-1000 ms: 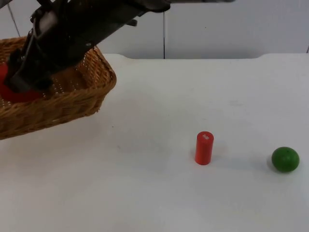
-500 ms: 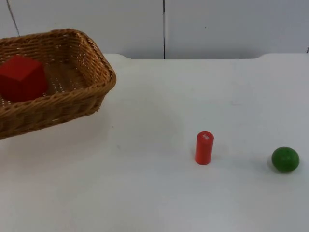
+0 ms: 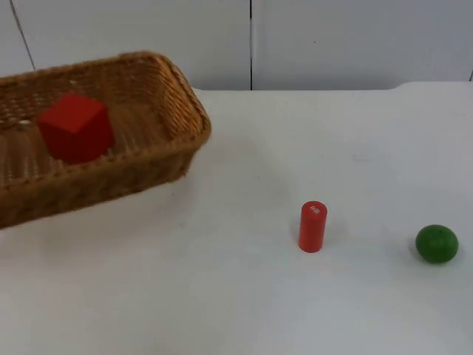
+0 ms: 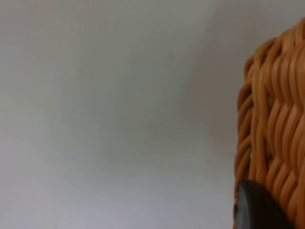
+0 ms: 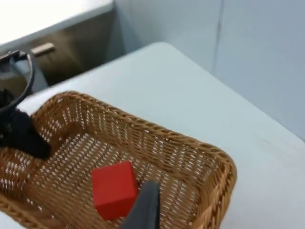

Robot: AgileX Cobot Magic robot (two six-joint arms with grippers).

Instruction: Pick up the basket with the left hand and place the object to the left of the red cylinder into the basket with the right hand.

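The white table runs back to the grey partition wall. A wicker basket hangs tilted over the table's far left corner, with a red cube lying inside it. The left gripper sits at the basket's far end; I cannot tell how its fingers stand. The right gripper is clear of the basket, and its fingers cannot be made out either. Toward the right edge, a red cylinder stands upright, and a green ball lies well apart, nearer that edge.
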